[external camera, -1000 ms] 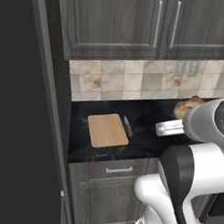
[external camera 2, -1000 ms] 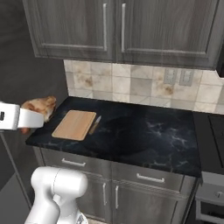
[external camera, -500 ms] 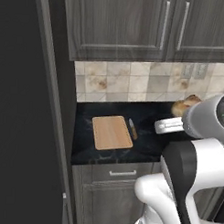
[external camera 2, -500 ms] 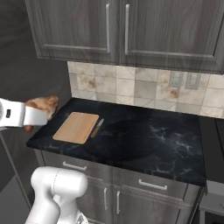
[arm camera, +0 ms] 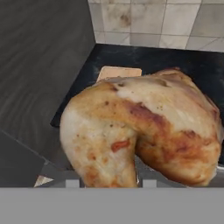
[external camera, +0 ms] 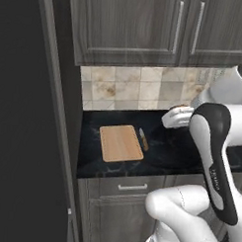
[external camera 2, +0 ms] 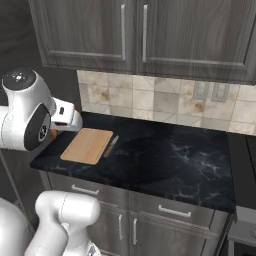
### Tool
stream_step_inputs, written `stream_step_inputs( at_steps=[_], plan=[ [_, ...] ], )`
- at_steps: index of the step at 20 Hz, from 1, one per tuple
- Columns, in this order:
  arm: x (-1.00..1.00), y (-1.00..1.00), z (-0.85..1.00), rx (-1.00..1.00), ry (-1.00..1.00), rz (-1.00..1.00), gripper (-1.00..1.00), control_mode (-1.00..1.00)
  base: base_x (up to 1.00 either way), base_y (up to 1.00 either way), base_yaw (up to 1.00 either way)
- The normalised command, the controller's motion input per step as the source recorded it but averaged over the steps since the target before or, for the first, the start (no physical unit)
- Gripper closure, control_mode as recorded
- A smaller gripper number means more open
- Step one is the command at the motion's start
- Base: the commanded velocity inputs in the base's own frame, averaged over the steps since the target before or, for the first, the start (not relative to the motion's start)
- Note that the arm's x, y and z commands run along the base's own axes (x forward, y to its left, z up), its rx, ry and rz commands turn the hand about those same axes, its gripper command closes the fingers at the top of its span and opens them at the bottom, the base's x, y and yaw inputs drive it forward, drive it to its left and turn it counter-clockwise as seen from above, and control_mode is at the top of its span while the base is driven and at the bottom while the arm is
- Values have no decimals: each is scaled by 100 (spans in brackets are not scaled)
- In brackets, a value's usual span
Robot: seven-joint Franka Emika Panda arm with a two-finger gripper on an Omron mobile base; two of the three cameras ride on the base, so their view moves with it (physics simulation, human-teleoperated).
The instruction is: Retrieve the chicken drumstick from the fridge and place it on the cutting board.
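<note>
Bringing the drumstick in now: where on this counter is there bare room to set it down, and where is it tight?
The cutting board has nothing on it. The black counter is bare from the knife rightward to its end. Tightest is the board's right edge, where the knife lies alongside.

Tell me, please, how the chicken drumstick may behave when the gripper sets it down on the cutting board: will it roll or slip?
The chicken drumstick looks rounded and lumpy, so it may rock or roll a little on the flat cutting board. Its skin looks glossy, so it could be somewhat slippery. It keeps its bent shape in the grip, so it is probably fairly stiff.
</note>
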Motion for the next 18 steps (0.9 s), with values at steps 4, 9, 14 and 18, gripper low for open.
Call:
stream_step_inputs(
  at_steps=[4,9,14,18],
  plan=[
    [38,1,-41,9,26,22,100,-100,0,0,0],
    [29,20,-66,0,22,15,100,-100,0,0,0],
    [30,23,-62,0,12,10,100,-100,0,0,0],
    [48,31,-48,0,0,5,100,-100,0,0,0]
  ],
)
